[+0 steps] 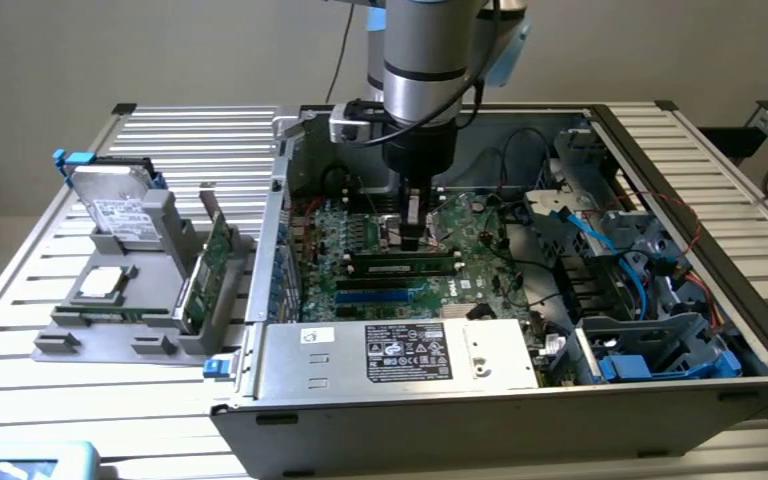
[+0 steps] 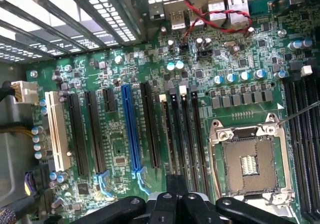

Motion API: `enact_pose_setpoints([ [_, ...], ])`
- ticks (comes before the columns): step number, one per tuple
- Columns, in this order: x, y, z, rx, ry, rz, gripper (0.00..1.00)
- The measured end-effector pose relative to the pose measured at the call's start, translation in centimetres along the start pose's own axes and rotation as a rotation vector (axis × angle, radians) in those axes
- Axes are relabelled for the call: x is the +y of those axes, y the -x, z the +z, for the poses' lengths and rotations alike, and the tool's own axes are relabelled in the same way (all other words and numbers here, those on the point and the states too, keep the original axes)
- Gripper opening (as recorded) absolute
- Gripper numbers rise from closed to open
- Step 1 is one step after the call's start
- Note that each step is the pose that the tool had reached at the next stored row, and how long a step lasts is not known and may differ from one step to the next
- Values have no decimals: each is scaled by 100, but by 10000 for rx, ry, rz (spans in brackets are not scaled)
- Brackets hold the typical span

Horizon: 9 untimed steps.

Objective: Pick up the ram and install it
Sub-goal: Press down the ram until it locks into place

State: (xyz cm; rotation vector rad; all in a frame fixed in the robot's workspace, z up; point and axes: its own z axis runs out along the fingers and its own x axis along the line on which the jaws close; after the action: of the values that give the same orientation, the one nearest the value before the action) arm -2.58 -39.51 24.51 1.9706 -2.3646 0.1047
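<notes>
Tool (image 1: 416, 238) shut, fingertips together with nothing visibly clamped between them, poised low inside the open computer case (image 1: 357, 400), just above the motherboard (image 1: 352, 240). Ram (image 1: 404, 268) lying along a memory slot right beside the fingertips, apparently already in place; contact not possible to confirm. Install step judged in hand, near its end. Next move calling for straight, even downward pressure, square over the slot. Green expansion card (image 1: 208, 275) parked well apart on the bench (image 1: 37, 400).
</notes>
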Motion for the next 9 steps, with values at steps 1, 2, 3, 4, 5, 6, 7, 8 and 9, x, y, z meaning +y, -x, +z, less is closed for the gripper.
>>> enact_pose_setpoints([
  [1, 0, 0, 0, 2, 10, 130, 11],
  [2, 0, 0, 0, 3, 16, 240, 11],
  [3, 0, 0, 0, 4, 19, 355, 11],
  [4, 0, 0, 0, 4, 20, 466, 11],
  [5, 0, 0, 0, 2, 17, 584, 11],
  [6, -1, 0, 1, 0, 10, 690, 11],
  [7, -1, 1, 1, -4, 3, 797, 11],
  [8, -1, 1, 1, -7, -6, 905, 11],
  [9, 0, 0, 1, -8, -14, 1011, 11],
])
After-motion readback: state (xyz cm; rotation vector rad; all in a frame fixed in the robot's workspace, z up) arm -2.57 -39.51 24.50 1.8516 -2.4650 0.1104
